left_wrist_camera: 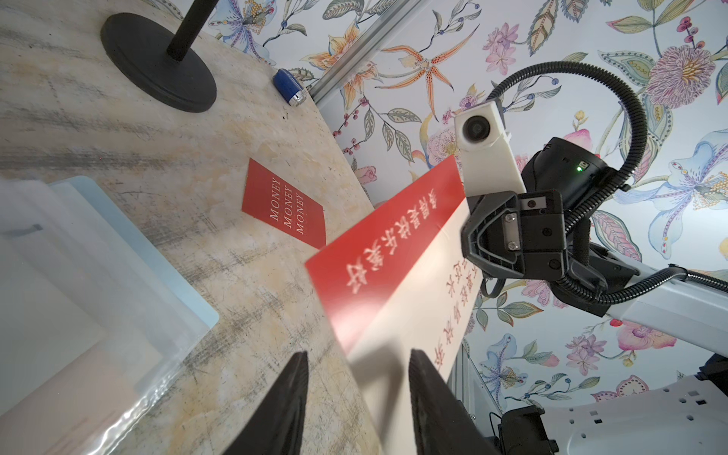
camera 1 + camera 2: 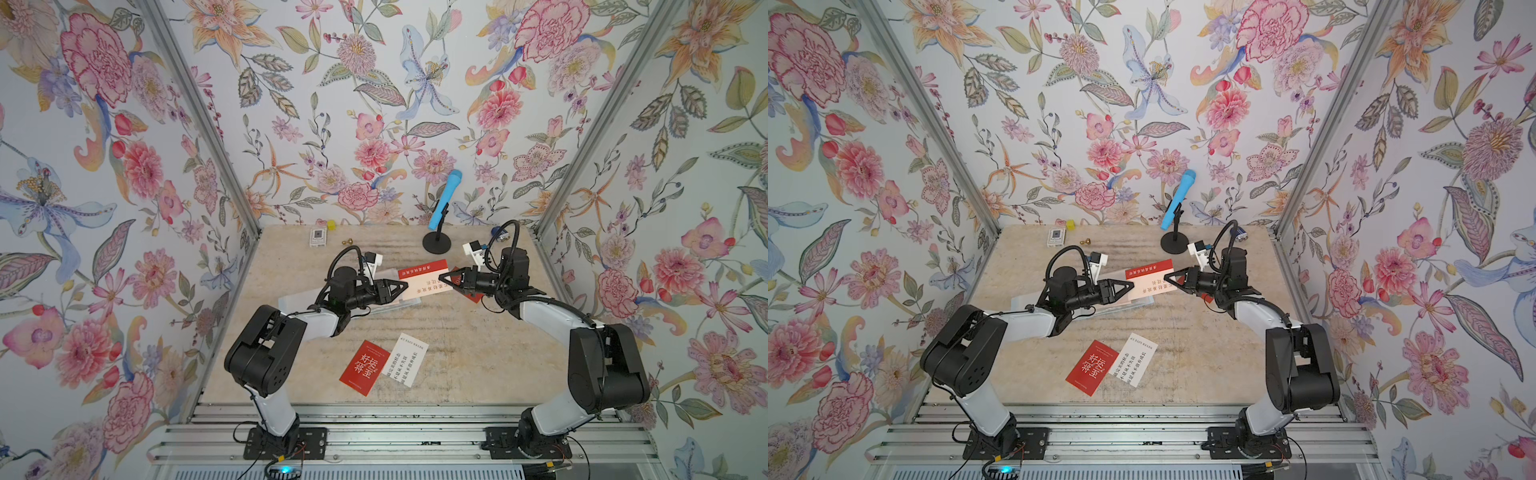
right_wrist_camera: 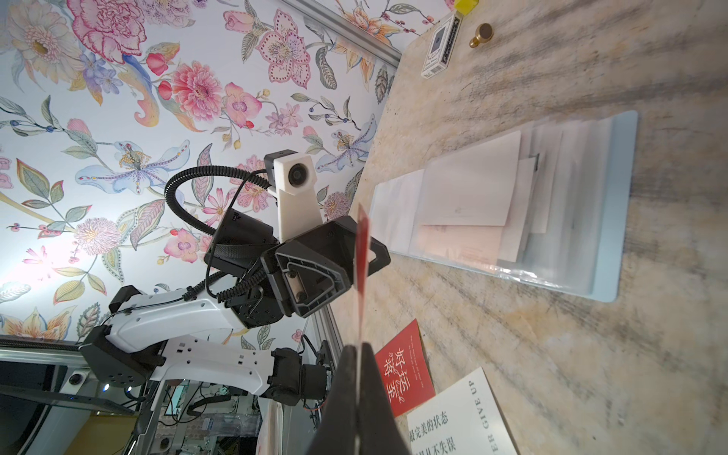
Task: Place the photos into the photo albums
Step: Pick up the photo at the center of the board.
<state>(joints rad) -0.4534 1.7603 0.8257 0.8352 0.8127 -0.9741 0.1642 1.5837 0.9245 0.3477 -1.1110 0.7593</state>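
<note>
My right gripper (image 2: 441,279) (image 3: 357,346) is shut on one photo held above the table, pale with a red band. Its free end reaches my left gripper (image 2: 405,286) (image 1: 356,354), which is open with the photo's corner between its fingers. The pale blue photo album (image 3: 616,205) (image 1: 118,220) lies open under my left arm, a pale pink card (image 3: 461,240) in one clear sleeve. A red photo (image 2: 365,368), a white photo (image 2: 405,359) and a red "MONEY" photo (image 1: 283,210) lie on the table.
A black stand (image 2: 436,242) carrying a blue microphone (image 2: 446,199) is at the back of the table. A small white box (image 2: 318,237), a brass knob (image 2: 345,241) and a yellow cube (image 2: 331,225) sit back left. A small blue cylinder (image 1: 289,87) lies back right.
</note>
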